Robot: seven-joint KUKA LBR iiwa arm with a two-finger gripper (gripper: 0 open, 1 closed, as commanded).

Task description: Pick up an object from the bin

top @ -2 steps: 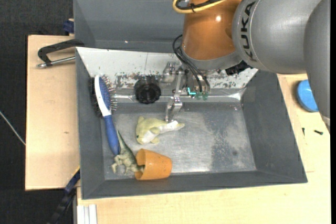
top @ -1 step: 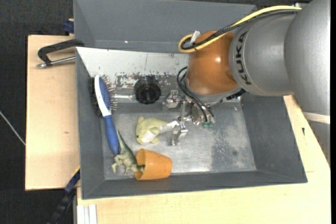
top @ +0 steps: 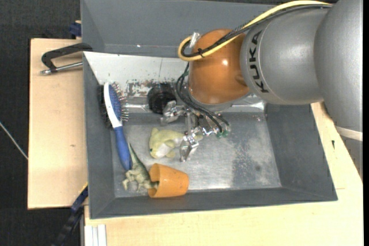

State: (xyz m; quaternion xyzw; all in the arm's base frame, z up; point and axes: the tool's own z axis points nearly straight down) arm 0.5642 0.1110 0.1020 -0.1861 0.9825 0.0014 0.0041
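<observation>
Gripper: we saw the two-finger gripper (top: 183, 131) low in the middle of the frame, with its fingers spread apart and nothing between them.
Nearest thing: a pale yellow crumpled soft lump (top: 163, 142) lay just left of the lower finger; we could not tell whether they touched.
Other things: a blue plastic hairbrush with a white head (top: 117, 124) lay along the left wall of the grey metal bin (top: 253, 164). A black round object (top: 158, 96) lay above the gripper, and an orange plastic cup (top: 170, 180) lay on its side below it.
Risk: we judged that closing here could catch only the edge of the lump, so it would slip out when lifted.
Second risk: a finger could push the lump towards the cup instead of going around it.
</observation>
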